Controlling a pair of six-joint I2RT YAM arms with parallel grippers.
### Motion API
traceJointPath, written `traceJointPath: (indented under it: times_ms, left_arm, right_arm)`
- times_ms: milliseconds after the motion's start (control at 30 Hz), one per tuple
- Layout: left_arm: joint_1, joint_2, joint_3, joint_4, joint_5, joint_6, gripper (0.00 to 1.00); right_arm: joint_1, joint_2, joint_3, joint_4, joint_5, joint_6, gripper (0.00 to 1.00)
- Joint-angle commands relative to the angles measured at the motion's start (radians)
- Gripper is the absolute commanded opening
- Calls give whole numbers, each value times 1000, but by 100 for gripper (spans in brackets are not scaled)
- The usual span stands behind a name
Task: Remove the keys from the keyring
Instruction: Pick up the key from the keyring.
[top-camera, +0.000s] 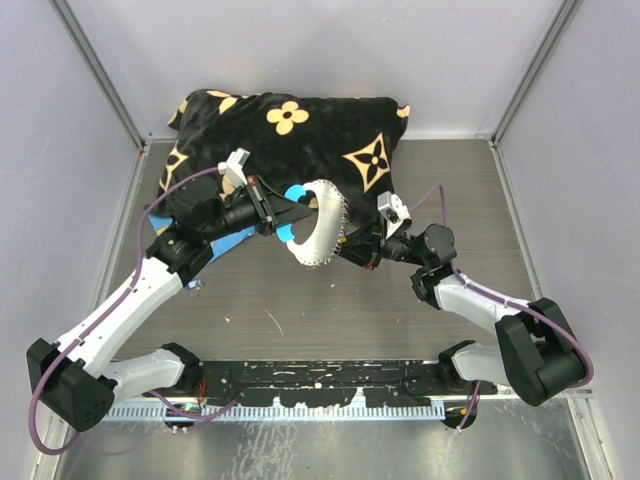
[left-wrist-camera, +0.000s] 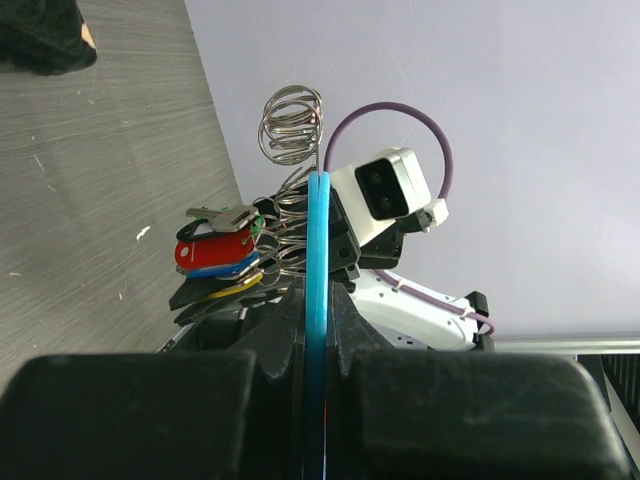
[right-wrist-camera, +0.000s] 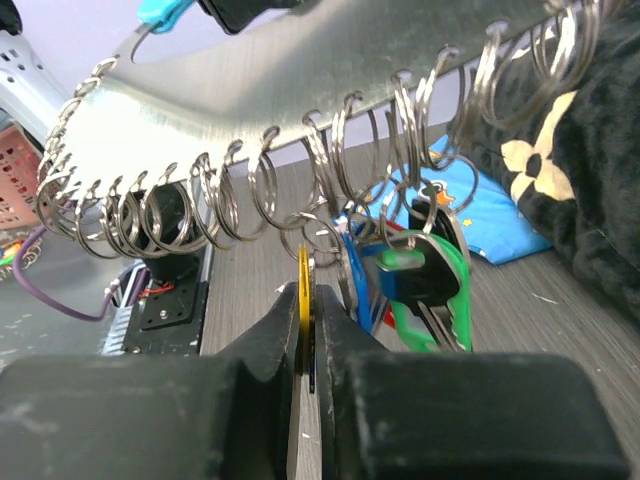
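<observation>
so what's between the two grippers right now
The keyring, spanning the gap in the top view: the left gripper clamps its light-blue section, and the right gripper pinches a yellow key hanging from it, seen in the right wrist view.

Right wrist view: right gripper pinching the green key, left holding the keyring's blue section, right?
No: the right wrist view shows the right gripper pinching a yellow key; the green key hangs free. The left gripper does hold the blue section.

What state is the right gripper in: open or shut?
Shut: the right gripper presses black fingers against both faces of a thin yellow key, no gap.
</observation>
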Motion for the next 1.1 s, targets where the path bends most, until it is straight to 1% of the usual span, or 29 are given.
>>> traceJointPath:
  times_ms: [0, 33, 67, 133, 200, 267, 333, 400, 433, 533, 667, 800, 900, 1067]
  left_arm:
    - [2, -18, 9, 102, 18, -13, 0]
    - [3, -19, 9, 100, 15, -11, 0]
    - [2, -20, 11, 98, 14, -8, 0]
    - [4, -24, 14, 85, 4, 4, 0]
    - [9, -31, 18, 71, -7, 18, 0]
    - [20, -39, 18, 61, -11, 24, 0]
    - [32, -47, 14, 61, -13, 26, 0]
    - [41, -54, 8, 65, -13, 26, 0]
    - [45, -56, 5, 68, -12, 26, 0]
    - [55, -58, -5, 72, -7, 30, 0]
    - [69, -59, -28, 91, 5, 38, 0]
    - [80, -67, -64, 121, -5, 84, 0]
    - [81, -70, -104, 179, -33, 117, 0]
    - [81, -51, -185, 308, -60, 148, 0]
  right_arm:
    - [-2, -17, 60, 59, -49, 19, 5]
    - [-3, -18, 67, 46, -61, 16, 2]
    - [-6, -19, 73, 27, -73, 8, 1]
    - [-7, -26, 90, -22, -103, -26, 1]
    - [-9, -32, 112, -107, -147, -91, 1]
    - [-10, -38, 146, -259, -182, -201, 1]
    - [-12, -44, 203, -491, -191, -346, 1]
    - [-12, -44, 277, -757, -169, -512, 1]
    - [-12, -43, 308, -844, -152, -573, 1]
    - [-13, -49, 359, -990, -124, -685, 1]
    - [-15, -49, 409, -1128, -85, -767, 1]
    - [-15, -20, 525, -1407, -26, -929, 1]
    - [-14, 8, 633, -1608, 48, -1040, 1]
    - [6, 13, 705, -1746, 213, -1102, 1]
